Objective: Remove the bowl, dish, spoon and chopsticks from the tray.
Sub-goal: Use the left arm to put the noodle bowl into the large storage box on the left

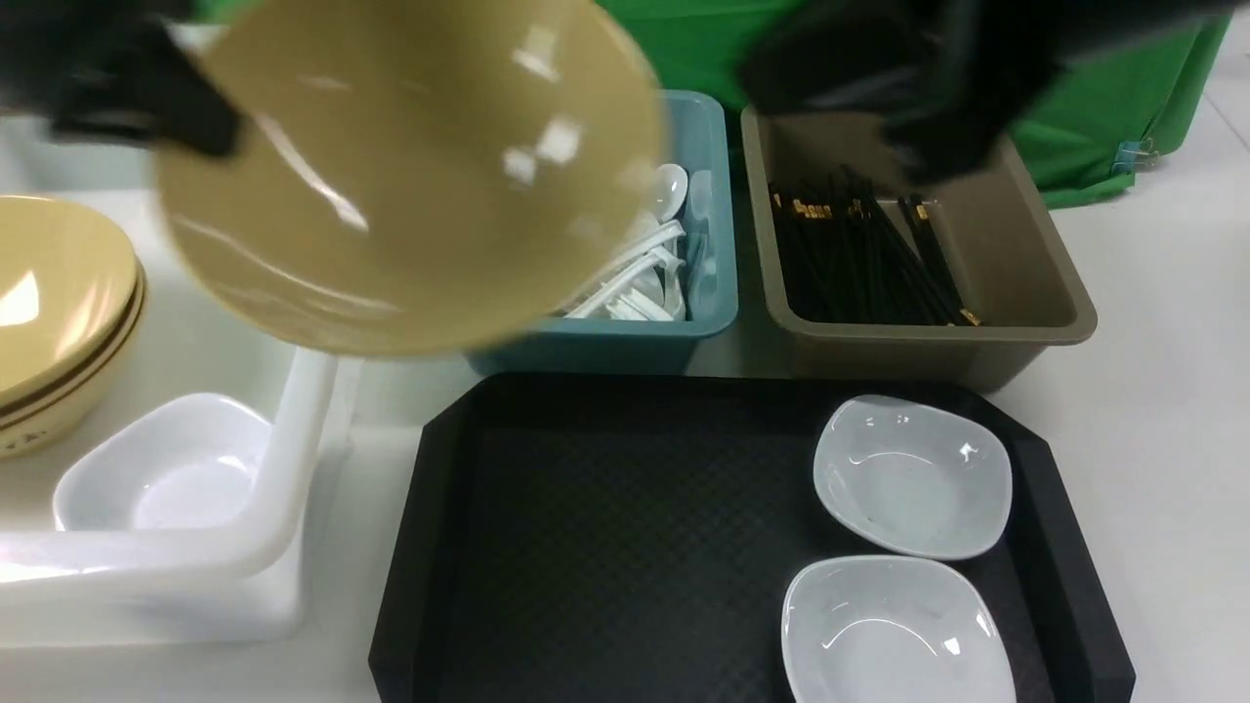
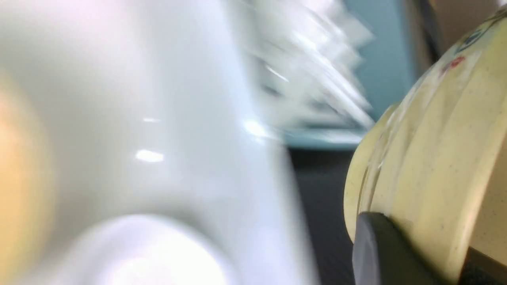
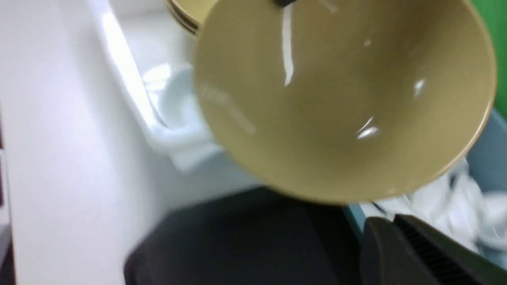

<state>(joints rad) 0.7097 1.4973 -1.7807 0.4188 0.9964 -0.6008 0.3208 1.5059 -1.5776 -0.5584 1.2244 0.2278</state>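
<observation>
Looking at the bowl (image 1: 410, 176), it was up in the air and tipped toward the front camera, hanging over the table between the white bin (image 1: 293, 469) and the teal tub (image 1: 708, 293), well clear of the tray (image 1: 586, 547). The left gripper (image 1: 207, 132) had it by the rim, fingers (image 2: 376, 245) pinched on the edge, and the left wrist view showed one dark pad flat against the outer wall. The right gripper (image 1: 928, 127) sat over the brown tub (image 1: 1025, 293), blurred, its fingers together.

Handling-wise, my guess: stiff and glossy, probably light for its width, but slick. A one-sided rim pinch on something that wide could let it swing or slide out, though the rim looked like the only spot thin enough to grab. I'd set it down gently on the stacked yellow bowls (image 1: 49, 293), since a drop might chip it. Two white dishes (image 1: 913, 474) lay on the tray's right side, with the same shiny rims, so probably the same edge grab.
</observation>
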